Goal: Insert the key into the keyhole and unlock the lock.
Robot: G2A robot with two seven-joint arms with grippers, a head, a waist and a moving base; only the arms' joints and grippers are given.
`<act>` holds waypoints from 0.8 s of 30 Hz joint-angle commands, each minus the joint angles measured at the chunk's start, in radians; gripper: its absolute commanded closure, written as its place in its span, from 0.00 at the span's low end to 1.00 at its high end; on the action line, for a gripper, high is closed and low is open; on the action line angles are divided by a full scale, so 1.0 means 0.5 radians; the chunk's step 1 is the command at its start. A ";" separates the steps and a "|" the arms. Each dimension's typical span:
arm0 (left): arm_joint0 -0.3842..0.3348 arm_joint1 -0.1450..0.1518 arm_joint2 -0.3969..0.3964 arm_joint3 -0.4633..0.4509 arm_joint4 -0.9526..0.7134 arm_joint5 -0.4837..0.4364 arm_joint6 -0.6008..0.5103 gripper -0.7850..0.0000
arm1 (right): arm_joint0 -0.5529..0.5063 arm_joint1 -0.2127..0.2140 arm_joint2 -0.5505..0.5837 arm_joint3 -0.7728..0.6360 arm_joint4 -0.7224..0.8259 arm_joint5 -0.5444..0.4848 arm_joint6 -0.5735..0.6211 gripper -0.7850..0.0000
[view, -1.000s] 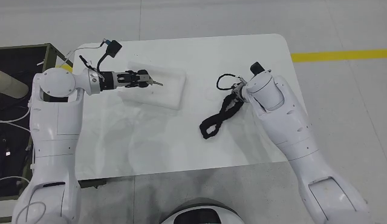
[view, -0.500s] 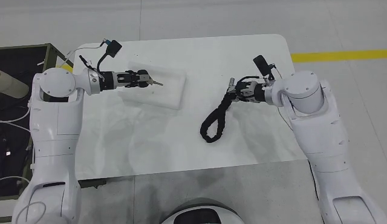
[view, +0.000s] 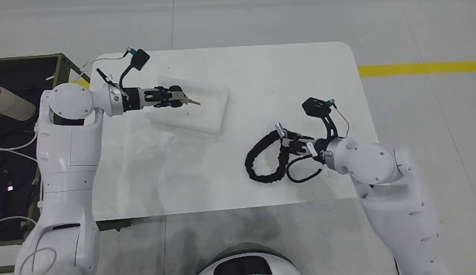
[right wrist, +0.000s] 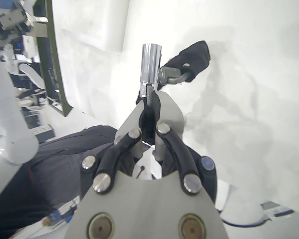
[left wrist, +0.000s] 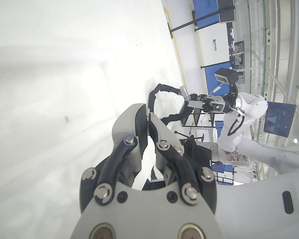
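Lock (right wrist: 151, 62) clamped in right gripper (right wrist: 149, 96), cable (right wrist: 192, 57) looped

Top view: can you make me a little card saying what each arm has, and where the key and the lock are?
Left jaws: shut on the key
Key spot: held over the white tray
Right jaws: shut on the lock, at the end of its silver barrel
Cable: black, hooked to the barrel, looping down toward the table
Key and lock: far apart
Key in keyhole: not yet
Keyhole: cannot tell where it is
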 commanded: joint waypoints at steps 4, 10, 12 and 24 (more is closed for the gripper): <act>0.000 0.000 0.000 0.000 0.000 0.000 0.000 1.00 | -0.097 -0.005 0.041 -0.109 -0.024 -0.076 -0.285 1.00; 0.000 0.000 0.000 0.000 0.000 0.000 0.000 1.00 | -0.158 -0.027 0.071 -0.118 0.148 -0.192 -0.580 1.00; 0.000 0.000 0.000 0.000 0.000 0.000 0.000 1.00 | -0.196 -0.039 0.135 -0.122 0.337 -0.275 -0.748 1.00; 0.000 0.000 0.000 0.000 0.000 0.000 0.000 1.00 | -0.335 -0.062 0.374 0.268 1.812 -1.311 -0.708 1.00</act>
